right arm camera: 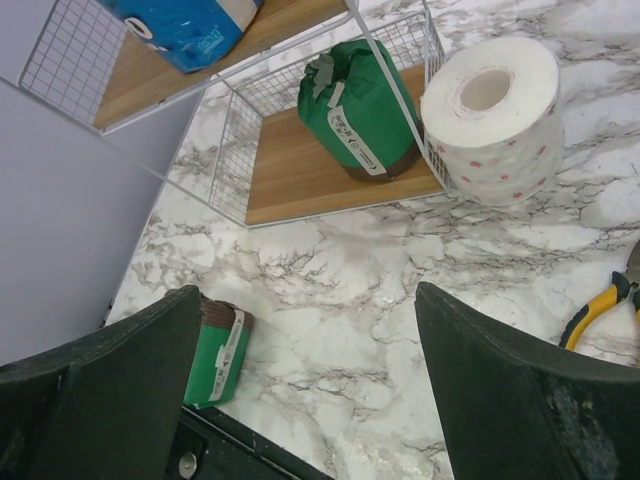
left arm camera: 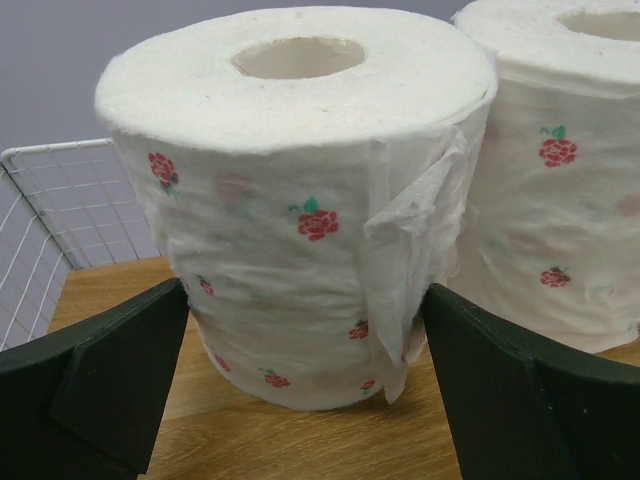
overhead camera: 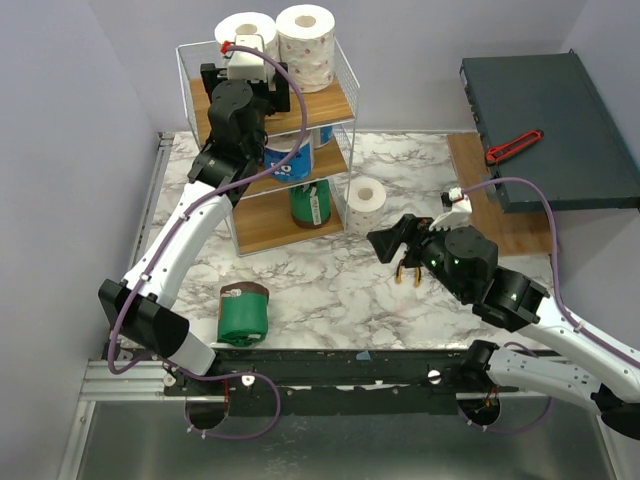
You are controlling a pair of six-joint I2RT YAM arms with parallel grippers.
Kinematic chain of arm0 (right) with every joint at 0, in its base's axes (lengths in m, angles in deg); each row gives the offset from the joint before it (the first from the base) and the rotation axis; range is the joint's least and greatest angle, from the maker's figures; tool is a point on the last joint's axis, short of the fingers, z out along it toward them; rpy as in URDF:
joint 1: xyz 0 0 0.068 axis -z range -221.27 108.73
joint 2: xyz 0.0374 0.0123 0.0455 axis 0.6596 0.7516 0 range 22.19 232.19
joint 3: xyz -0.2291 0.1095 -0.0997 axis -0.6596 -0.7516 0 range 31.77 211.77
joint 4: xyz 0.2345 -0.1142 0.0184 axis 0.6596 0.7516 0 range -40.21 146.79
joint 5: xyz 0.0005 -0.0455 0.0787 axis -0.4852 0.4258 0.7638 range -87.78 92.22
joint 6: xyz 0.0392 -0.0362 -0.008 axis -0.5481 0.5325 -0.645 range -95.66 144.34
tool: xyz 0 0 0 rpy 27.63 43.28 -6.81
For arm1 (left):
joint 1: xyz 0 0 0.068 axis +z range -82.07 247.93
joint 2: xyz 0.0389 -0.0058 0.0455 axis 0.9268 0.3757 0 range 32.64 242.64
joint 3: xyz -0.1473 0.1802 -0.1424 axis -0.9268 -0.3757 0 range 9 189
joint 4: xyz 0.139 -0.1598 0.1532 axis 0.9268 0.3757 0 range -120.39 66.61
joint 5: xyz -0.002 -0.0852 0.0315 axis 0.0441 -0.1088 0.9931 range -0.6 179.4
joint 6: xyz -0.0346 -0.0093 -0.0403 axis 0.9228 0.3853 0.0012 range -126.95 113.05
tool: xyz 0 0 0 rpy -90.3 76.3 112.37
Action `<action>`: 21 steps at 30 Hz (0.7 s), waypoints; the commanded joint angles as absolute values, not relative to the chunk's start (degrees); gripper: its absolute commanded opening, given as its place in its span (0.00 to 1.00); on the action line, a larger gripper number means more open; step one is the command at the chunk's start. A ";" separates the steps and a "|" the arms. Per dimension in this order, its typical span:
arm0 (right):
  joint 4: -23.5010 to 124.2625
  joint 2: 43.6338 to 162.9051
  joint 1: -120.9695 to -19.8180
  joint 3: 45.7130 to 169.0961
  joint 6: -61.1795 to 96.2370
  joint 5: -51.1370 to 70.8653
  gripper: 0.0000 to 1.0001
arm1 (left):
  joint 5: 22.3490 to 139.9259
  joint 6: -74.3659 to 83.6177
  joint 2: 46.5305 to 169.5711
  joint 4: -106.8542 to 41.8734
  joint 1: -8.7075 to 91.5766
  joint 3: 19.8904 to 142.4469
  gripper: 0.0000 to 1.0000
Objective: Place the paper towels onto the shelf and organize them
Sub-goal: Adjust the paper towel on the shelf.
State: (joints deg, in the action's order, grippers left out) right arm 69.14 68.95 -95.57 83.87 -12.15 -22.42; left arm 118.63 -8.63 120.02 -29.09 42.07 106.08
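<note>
The shelf (overhead camera: pixel 338 100) stands at the back left. Two white rolls with red flowers stand upright on its top board (left arm camera: pixel 300 440): one on the left (overhead camera: pixel 243 27), one on the right (overhead camera: pixel 306 42). My left gripper (overhead camera: pixel 243 52) is open, with a finger on each side of the left roll (left arm camera: pixel 290 220), which rests on the board. A blue roll (overhead camera: pixel 291 160) lies on the middle tier and a green roll (overhead camera: pixel 311 202) on the bottom tier. Another white roll (overhead camera: pixel 365 201) stands on the table beside the shelf. A second green roll (overhead camera: pixel 243 312) lies near the front. My right gripper (overhead camera: pixel 393 241) is open and empty above the table.
Yellow-handled pliers (overhead camera: pixel 407 270) lie just below my right gripper. A dark flat box (overhead camera: pixel 560 110) with a red cutter (overhead camera: pixel 513 146) on it sits at the back right. The shelf's wire side (left arm camera: pixel 50 230) is left of my left gripper.
</note>
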 commanded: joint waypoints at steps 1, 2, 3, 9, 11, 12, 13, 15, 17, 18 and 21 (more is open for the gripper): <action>70.43 67.72 -95.65 82.95 -13.00 -24.34 0.90 | 118.05 -9.31 121.76 -27.49 43.15 106.78 0.98; 70.44 67.67 -95.68 82.89 -13.10 -24.32 0.90 | 118.04 -9.18 121.61 -27.49 43.15 106.54 0.98; 70.52 67.69 -95.69 82.76 -13.09 -24.33 0.90 | 117.99 -8.95 121.25 -27.40 43.15 106.24 0.98; 70.53 67.78 -95.68 82.91 -13.12 -24.34 0.91 | 116.44 -6.05 117.54 -27.38 43.15 104.28 0.98; 70.53 67.75 -95.70 82.97 -13.15 -24.38 0.90 | 115.50 -4.56 115.95 -26.86 43.07 104.22 0.98; 70.57 67.76 -95.68 82.95 -13.23 -24.32 0.91 | 114.59 -4.08 114.98 -26.56 43.06 104.12 0.98; 70.51 67.71 -95.74 82.96 -13.32 -24.29 0.91 | 113.65 -3.56 114.05 -26.31 42.98 104.03 0.98; 70.38 67.67 -95.72 82.80 -13.75 -24.22 0.91 | 112.17 -3.01 112.06 -25.53 42.36 103.86 0.99; 70.31 67.45 -95.73 82.68 -14.38 -23.95 0.91 | 111.24 -2.89 109.88 -24.97 41.41 103.66 0.99; 70.20 67.31 -95.69 82.54 -14.64 -23.87 0.91 | 111.00 -2.91 109.11 -24.29 40.83 103.74 0.99; 69.91 66.86 -95.70 81.98 -15.64 -24.08 0.93 | 110.32 -2.39 106.13 -22.19 39.30 104.02 0.99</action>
State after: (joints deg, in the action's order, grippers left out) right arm 69.58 68.01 -95.57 83.10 -13.70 -22.73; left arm 113.50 -3.93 111.43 -24.58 41.30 103.65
